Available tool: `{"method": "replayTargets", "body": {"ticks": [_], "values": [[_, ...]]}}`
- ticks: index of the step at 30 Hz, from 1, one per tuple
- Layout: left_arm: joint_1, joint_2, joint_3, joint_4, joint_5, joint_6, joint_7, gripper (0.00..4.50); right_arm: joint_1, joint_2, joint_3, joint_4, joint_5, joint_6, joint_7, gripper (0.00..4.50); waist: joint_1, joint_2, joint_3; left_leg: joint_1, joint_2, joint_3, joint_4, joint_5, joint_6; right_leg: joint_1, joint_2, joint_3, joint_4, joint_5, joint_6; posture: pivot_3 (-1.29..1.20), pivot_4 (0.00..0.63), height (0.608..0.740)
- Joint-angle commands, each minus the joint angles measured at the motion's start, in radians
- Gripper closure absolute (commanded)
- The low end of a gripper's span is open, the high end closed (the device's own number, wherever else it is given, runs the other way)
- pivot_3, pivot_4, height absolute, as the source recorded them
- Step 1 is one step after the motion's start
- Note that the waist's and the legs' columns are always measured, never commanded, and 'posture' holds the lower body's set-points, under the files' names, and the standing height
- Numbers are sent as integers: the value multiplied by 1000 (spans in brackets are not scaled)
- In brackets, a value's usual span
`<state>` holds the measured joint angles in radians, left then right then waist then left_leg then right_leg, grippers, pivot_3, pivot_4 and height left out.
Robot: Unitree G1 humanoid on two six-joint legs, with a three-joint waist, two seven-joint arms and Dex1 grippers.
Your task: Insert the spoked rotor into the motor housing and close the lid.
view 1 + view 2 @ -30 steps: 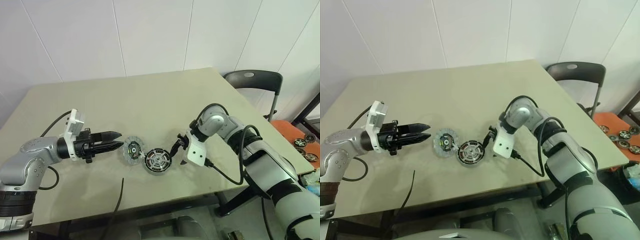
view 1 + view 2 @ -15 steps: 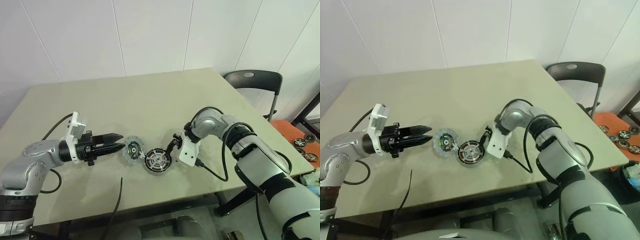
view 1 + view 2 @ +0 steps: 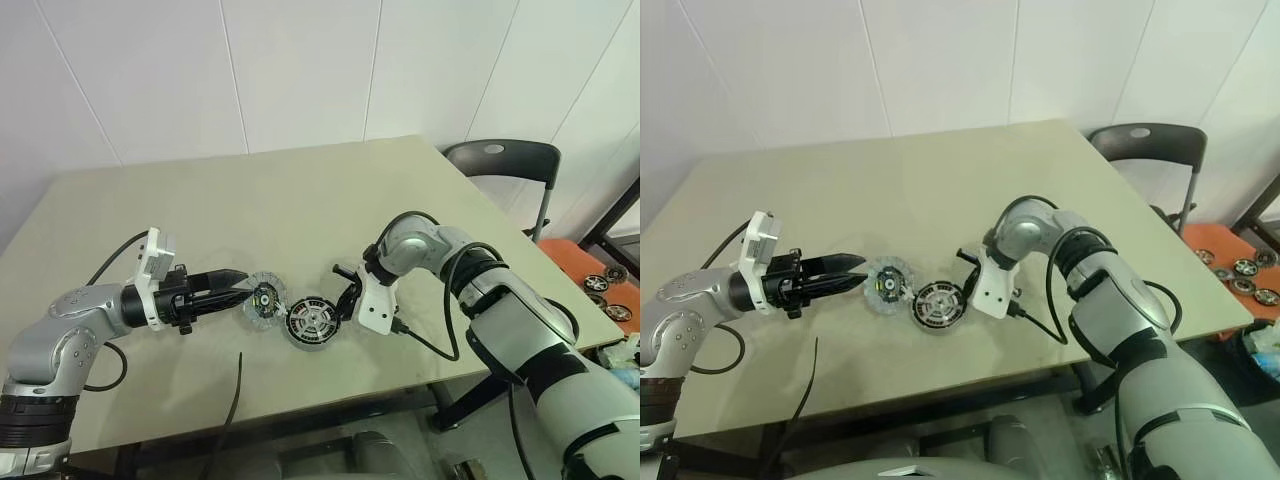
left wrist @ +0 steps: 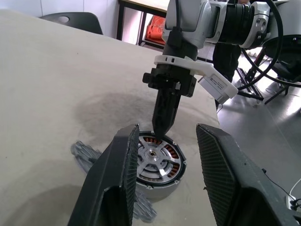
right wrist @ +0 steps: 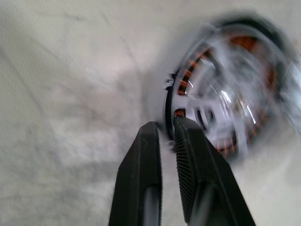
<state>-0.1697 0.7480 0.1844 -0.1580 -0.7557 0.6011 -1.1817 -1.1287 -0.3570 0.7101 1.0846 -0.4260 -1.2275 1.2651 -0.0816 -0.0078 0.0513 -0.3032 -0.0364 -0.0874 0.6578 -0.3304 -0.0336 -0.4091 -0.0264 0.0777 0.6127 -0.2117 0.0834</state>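
Beige table [image 3: 300, 190], white walls; left fingers [image 4: 117, 188] apart, right fingers [image 5: 146, 188] nearly together.

Robotics lab or workshop room. Plain beige table [image 3: 300, 190] against white panelled wall [image 3: 250, 70]. Dark plastic chair [image 3: 500, 165] beside table's far right corner. Orange tray [image 3: 590, 270] of spare round motor parts [image 3: 605, 280] at right edge. Loose black cable [image 3: 232, 400] hanging over table's near edge. More chairs and cables in left wrist view background.

Bare table [image 3: 300, 190] behind motor housing [image 3: 312, 322]
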Motion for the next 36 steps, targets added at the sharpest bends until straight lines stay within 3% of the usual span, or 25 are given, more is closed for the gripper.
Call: {"method": "replayTargets", "body": {"ticks": [1,11,16,22,31,36], "values": [[-17,3,26,-19,-10,-16,3,2412,-30,8,-16,-54,59,4,9,4126,0,0,0,0,0,0,0,0,0,0,0,0,0,0,0,0,0,740],[-25,-10,19,-11,-3,-25,7,2412,-46,5,-19,-103,97,58,65,4126,7,0,0,-1,0,0,0,0,0,0,-1,0,-1,0,0,0,0,740],[-31,-18,13,-6,1,-29,8,2412,-60,1,-25,-110,107,112,113,4378,9,0,0,-1,0,0,0,0,0,0,-1,0,-1,0,0,0,0,740],[-36,-24,7,-2,5,-30,5,2412,-59,-38,-38,-115,85,238,162,4378,12,0,0,-1,0,0,0,0,0,0,-1,0,-1,0,0,0,0,740],[-65,-53,-22,33,25,-49,-1,2412,-33,-107,-81,-160,82,586,283,4378,14,0,0,-1,-1,0,1,0,0,0,-1,0,-1,0,0,0,0,740],[-77,-69,-33,48,34,-58,-3,2412,-15,-169,-82,-222,78,625,331,4378,12,0,0,-2,-1,0,1,0,0,0,-2,0,-2,0,0,0,0,740]]}}
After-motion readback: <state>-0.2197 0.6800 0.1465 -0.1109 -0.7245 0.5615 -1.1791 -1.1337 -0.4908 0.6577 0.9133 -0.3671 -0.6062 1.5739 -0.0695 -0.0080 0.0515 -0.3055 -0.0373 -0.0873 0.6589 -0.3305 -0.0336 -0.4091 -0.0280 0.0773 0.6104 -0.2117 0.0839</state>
